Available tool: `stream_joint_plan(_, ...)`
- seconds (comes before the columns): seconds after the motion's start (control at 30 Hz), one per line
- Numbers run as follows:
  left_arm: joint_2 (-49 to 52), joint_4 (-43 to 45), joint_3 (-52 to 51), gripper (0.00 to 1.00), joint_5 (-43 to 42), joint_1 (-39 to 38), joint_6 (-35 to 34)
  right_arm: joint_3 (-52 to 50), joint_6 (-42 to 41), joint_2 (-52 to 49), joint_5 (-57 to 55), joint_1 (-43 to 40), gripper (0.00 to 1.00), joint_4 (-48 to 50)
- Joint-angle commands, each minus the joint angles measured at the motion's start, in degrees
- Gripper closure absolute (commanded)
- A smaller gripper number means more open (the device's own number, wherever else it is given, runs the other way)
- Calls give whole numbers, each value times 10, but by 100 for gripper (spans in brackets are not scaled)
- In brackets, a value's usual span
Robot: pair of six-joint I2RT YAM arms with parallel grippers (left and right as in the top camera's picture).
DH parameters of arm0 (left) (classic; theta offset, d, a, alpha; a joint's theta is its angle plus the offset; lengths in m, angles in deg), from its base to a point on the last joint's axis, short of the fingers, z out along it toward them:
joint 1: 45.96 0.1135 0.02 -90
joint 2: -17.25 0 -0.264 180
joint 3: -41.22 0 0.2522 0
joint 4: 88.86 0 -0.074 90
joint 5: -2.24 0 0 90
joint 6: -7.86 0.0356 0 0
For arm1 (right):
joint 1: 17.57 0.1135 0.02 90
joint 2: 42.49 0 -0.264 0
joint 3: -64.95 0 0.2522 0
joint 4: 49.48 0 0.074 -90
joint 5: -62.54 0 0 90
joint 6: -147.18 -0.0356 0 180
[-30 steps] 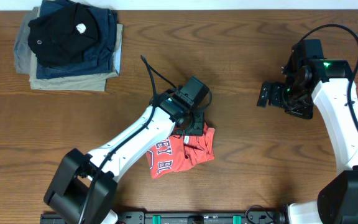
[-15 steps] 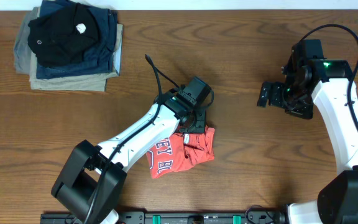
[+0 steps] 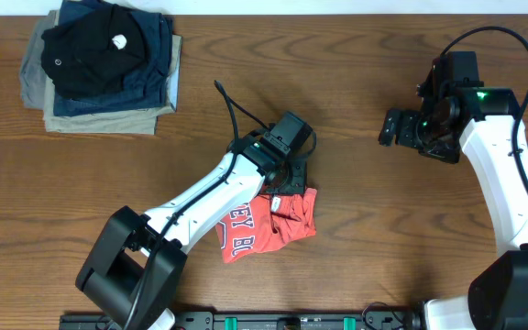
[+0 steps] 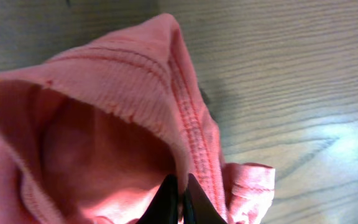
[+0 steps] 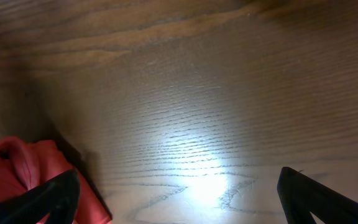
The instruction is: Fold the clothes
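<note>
Coral shirt [image 4: 135,81] hem sits pinched between the closed jaws of the left gripper [image 4: 180,200]; next should come a spreading lift, right gripper [image 3: 394,128] gaping empty.

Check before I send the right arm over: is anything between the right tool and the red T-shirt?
Nothing visible: only bare wooden table separates the open right tool from the coral-red cotton T-shirt, whose edge the left tool grips.

My left claw [image 4: 180,198] has pinched shut on a hemmed fold of the T-shirt [image 4: 135,81] over the last second. My right claw [image 3: 390,128] has drifted slightly up the bench [image 3: 383,247].
</note>
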Motion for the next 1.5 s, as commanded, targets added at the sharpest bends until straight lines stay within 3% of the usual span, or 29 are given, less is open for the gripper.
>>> stream_joint_plan(0.0, -10, 3, 25, 94, -30, 2, -3, 3, 6, 1, -2, 5, 1, 0)
stream_joint_plan(0.23, -15, 23, 63, 94, -98, 1, -10, 3, 7, 1, -4, 3, 1, 3)
stream_joint_plan(0.5, -15, 70, 63, 94, -101, -8, -35, 3, 6, 1, -4, -7, 1, 21)
stream_joint_plan(0.6, -14, 84, 63, 70, -101, -19, -36, 3, 6, 1, -4, -14, 1, 21)
stream_joint_plan(0.8, -20, 91, 65, 68, -102, -50, -28, 4, 7, 2, 17, -42, 1, 14)
stream_joint_plan(1.0, -101, -22, 96, 64, -87, -22, -25, 6, 7, 24, 61, -98, 1, -2)
stream_joint_plan(1.1, -157, -109, 104, 48, -68, 28, -25, 6, 7, 39, 61, -125, 1, -4)
stream_joint_plan(1.27, -202, -273, 101, 42, -46, 120, -24, 6, 7, 43, 95, -134, 1, -33)
stream_joint_plan(1.37, -195, -309, 80, 40, -67, 127, -21, 5, 7, 43, 106, -123, 1, -54)
stream_joint_plan(1.47, -175, -291, 45, 41, -95, 106, -14, 5, 7, 43, 106, -111, 1, -54)
